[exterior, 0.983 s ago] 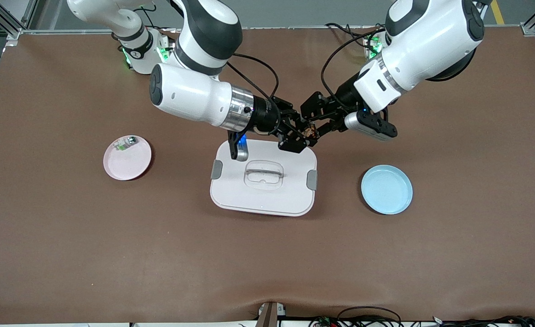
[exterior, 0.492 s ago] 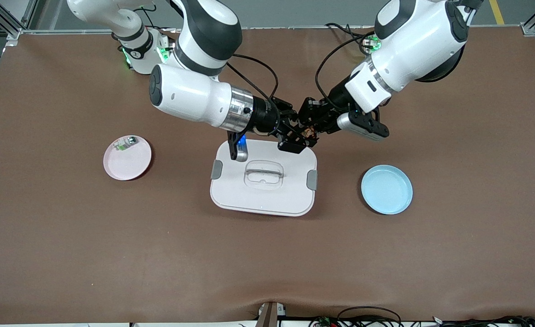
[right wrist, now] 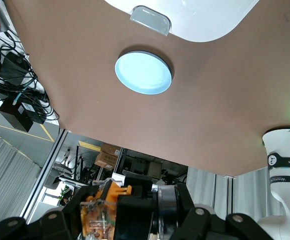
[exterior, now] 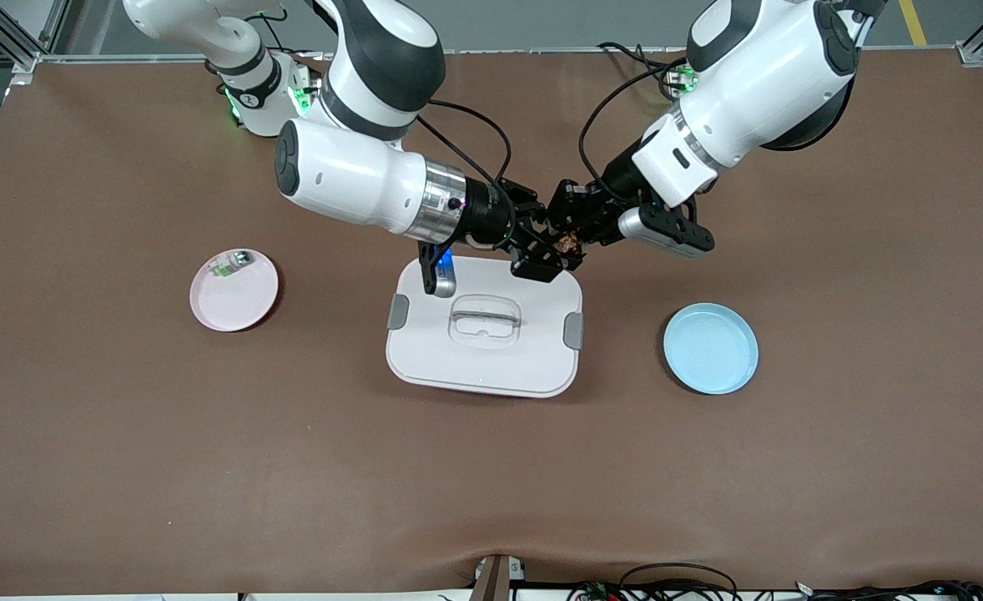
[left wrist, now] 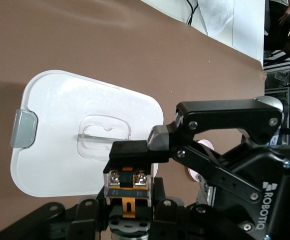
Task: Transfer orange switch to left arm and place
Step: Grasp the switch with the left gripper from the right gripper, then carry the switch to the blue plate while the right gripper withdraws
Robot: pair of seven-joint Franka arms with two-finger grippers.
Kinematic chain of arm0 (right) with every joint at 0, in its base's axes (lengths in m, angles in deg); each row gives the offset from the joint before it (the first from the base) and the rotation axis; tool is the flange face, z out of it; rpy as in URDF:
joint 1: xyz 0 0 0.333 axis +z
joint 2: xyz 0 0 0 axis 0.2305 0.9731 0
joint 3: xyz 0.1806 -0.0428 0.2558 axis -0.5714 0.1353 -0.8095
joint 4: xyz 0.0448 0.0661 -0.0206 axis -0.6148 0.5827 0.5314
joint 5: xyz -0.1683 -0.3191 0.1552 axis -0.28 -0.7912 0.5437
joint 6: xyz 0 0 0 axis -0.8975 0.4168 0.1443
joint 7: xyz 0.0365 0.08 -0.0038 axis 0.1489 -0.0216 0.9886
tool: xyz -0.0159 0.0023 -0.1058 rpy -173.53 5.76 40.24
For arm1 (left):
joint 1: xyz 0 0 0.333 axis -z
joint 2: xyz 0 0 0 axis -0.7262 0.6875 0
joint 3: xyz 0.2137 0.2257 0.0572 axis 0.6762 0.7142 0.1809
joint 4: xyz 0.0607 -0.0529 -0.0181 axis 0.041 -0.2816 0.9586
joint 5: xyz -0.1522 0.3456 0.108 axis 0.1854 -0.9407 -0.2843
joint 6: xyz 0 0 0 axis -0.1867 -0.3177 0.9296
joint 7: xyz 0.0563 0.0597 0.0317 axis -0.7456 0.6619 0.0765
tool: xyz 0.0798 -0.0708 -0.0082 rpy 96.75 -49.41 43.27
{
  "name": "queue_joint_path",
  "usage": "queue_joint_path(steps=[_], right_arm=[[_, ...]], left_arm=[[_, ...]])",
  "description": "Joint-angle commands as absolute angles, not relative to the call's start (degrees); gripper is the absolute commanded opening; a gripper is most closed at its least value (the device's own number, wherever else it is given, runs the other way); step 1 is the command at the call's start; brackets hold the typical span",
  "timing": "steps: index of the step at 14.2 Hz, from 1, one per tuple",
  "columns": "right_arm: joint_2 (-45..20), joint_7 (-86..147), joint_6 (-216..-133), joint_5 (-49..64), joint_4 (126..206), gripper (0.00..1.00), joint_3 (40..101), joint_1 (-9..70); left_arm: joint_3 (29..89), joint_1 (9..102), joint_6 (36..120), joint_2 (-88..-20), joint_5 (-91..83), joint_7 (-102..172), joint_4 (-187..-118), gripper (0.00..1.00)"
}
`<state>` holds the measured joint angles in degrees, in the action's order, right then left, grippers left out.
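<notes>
Barely anything has shifted: both arms meet above the box (exterior: 485, 327) edge. Right end effector (exterior: 551, 250) grips the orange switch (exterior: 571, 243); left end effector (exterior: 577, 231) looks clamped on it too. Release badly timed, and it drops onto the lid.

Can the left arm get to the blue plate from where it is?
Probably yes. The blue plate lies bare toward the left arm's end of the table, and nothing stands between it and the left gripper, which meets the right gripper at the switch over the box.
</notes>
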<state>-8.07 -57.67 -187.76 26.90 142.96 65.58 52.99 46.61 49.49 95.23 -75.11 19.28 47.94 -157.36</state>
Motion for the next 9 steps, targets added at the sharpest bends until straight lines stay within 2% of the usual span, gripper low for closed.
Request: queue_joint_path(steps=[1, 2, 7, 9], right_arm=[[-7.3, -58.75, -187.38, 27.75, 141.05, 0.92, 65.97, 53.14], [-7.31, -58.75, -187.38, 27.57, 141.05, 1.0, 65.97, 52.96], [-7.83, -58.66, -187.2, 27.4, 141.05, 1.0, 66.06, 52.52], [-8.97, -58.66, -183.71, 27.13, 141.66, 1.0, 66.41, 52.0]], left_arm=[[46.51, 49.47, 95.45, -76.33, 17.33, 49.24, -158.66, 0.0], [46.51, 49.47, 95.36, -76.33, 16.81, 49.32, -158.75, 0.0], [46.59, 49.03, 94.48, -76.06, 13.29, 49.24, -158.93, 0.0], [46.68, 48.94, 92.73, -76.06, 11.1, 49.15, -158.93, 0.0]])
